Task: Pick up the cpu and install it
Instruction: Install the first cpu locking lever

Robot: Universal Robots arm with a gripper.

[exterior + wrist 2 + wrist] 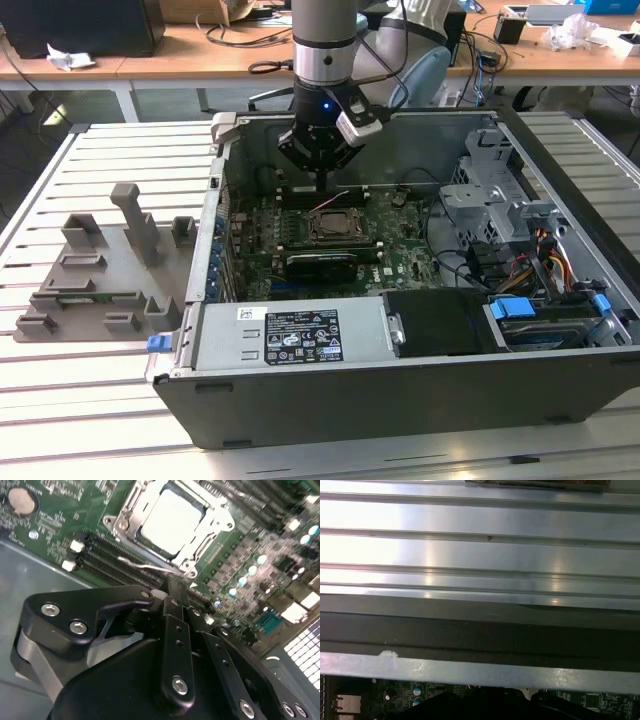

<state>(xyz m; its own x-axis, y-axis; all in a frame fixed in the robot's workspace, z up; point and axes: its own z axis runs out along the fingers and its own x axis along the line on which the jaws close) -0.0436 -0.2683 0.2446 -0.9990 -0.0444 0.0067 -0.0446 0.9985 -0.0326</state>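
Cpu [170, 522] shiny metal top; hand [172, 597] matt black.

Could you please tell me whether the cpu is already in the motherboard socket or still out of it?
In: the cpu lies flat inside the socket frame, with the gripper above.

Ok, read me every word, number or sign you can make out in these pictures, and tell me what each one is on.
Nothing can be read for certain.
Black label on the power supply: rows of print and symbols, too small.
White sticker beside it: too small.
Motherboard markings in the second wrist view: blurred.
The cpu lid: no legible marking.
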